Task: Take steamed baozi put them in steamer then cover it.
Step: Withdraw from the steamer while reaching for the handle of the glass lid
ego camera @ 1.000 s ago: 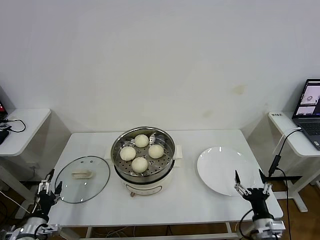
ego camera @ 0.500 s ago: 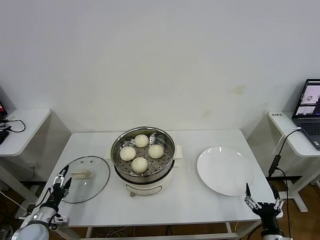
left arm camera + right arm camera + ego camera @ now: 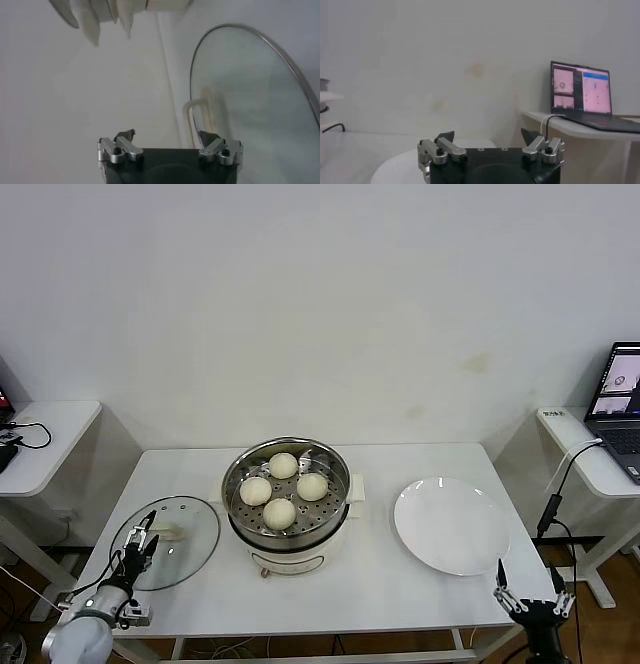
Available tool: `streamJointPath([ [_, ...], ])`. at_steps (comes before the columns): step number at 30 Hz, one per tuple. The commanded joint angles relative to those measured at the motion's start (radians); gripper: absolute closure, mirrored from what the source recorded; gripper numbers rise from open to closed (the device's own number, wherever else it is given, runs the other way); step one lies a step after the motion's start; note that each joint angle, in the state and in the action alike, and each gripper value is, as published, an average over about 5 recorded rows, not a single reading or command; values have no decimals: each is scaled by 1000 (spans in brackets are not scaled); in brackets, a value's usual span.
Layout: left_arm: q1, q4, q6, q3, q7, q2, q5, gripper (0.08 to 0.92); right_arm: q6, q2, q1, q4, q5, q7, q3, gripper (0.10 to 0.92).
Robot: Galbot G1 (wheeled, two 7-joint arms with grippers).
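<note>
Left gripper's [image 3: 141, 539] spread fingers hover over the cover [image 3: 185, 546].

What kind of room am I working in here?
Probably a lab or office test setup, not a kitchen: plain white table, bare wall, a laptop on a side desk, and an electric steamer of buns staged beside a plate.
</note>
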Motion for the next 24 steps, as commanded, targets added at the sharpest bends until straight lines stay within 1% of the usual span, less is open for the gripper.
streamJointPath([
  [1,-77,73,-1,36,5,12,4,177,9,12,-15,1,-8,0,5,202],
  [13,-121,117,0,59,14,27,-15,177,16,26,-17,-5,-24,-1,-2,203],
  [24,-167,158,-2,81,15,25,-20,177,17,33,-15,-10,-34,0,-7,202],
])
